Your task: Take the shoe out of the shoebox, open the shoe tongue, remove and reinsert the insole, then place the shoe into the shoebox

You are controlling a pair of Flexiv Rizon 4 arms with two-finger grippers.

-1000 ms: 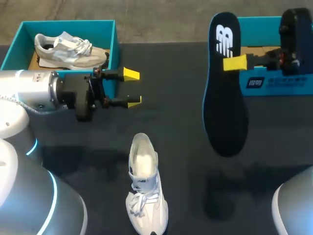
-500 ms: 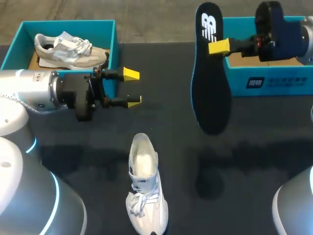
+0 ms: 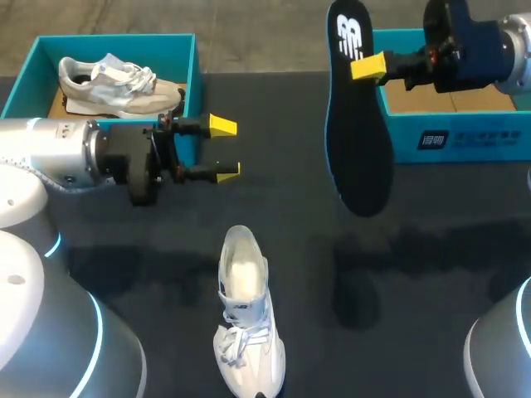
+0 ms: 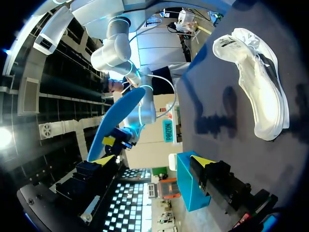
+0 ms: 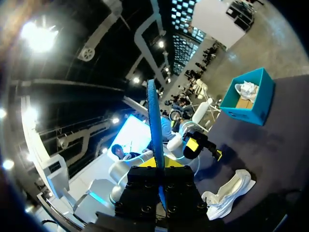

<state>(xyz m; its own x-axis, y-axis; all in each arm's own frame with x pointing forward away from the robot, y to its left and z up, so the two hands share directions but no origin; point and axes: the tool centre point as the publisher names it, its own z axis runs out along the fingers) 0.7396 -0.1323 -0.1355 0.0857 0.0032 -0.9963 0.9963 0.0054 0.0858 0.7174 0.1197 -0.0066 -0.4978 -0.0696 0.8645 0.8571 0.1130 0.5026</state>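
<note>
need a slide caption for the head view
Right gripper holds the dark blue-edged insole aloft; white sneaker lies on the black table.

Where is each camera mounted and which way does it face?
Head view: above and behind, looking down on the table; left gripper and right gripper show, right shut on insole.
Left wrist view: on left wrist, facing across the table; own fingers open.
Right wrist view: on right wrist, looking along the gripped insole.
All three share the loose shoe.

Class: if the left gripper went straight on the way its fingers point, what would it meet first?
Probably the insole, hanging from the right gripper. The left gripper points straight toward it, with nothing between, and its wrist view shows the insole ahead. Depth is unclear, so it might slip past.
</note>
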